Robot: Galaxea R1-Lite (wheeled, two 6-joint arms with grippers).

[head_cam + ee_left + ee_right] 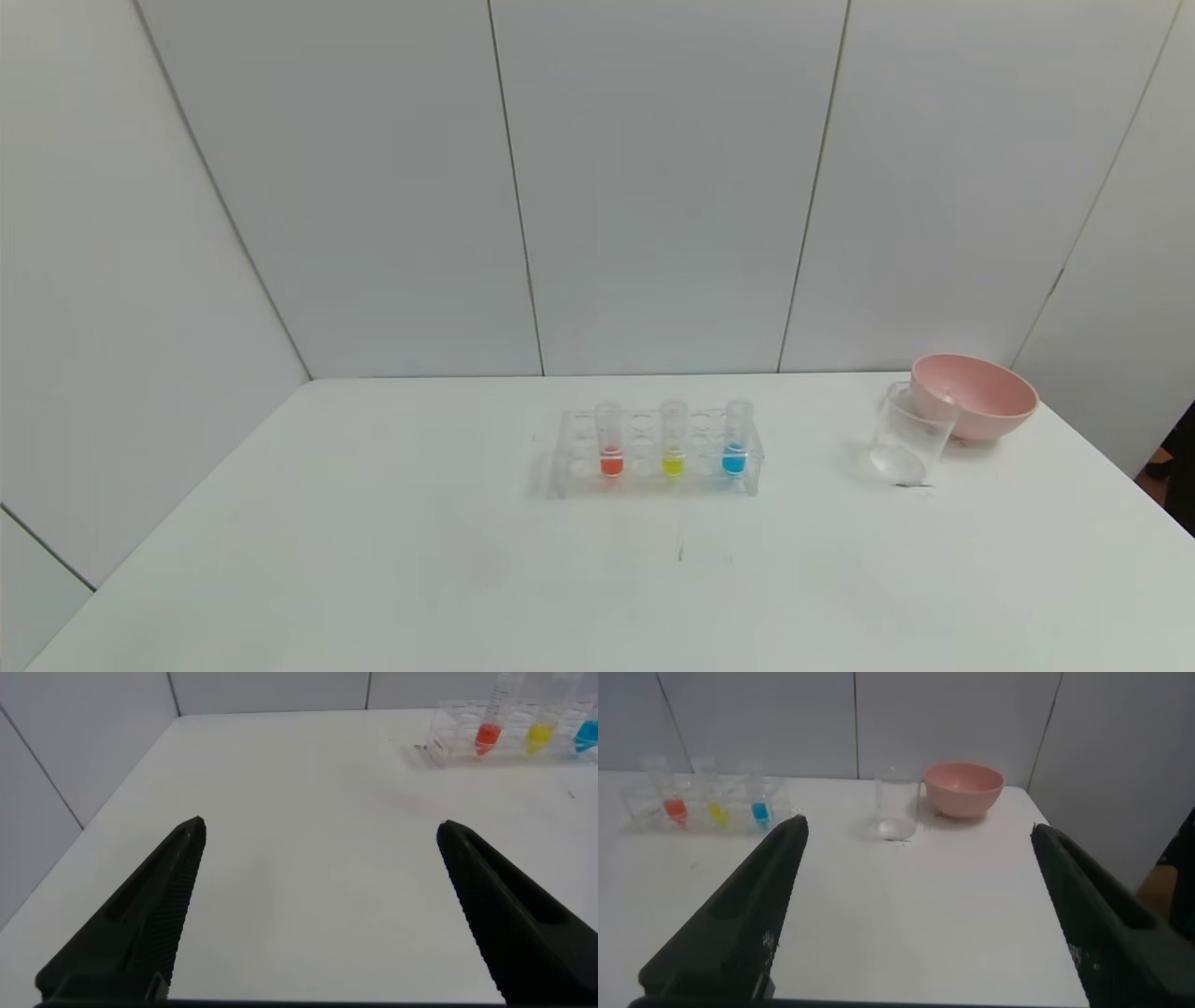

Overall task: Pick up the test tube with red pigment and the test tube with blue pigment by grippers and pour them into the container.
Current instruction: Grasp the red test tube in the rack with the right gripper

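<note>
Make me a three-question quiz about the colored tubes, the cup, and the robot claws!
1. Where is the glass container?
A. Just in front of the pink bowl
B. Inside the tube rack
C. Left of the rack

2. How many tubes hold colored liquid?
A. Two
B. Three
C. Five

3. How are the claws?
A. Both shut on tubes
B. One holds the bowl
C. Both open, holding nothing

Answers:
1 A, the container stands by the bowl, right of the rack.
2 B, the red tube, yellow tube and blue tube stand upright in the rack.
3 C, the left claw and right claw show wide gaps over bare table.
</note>
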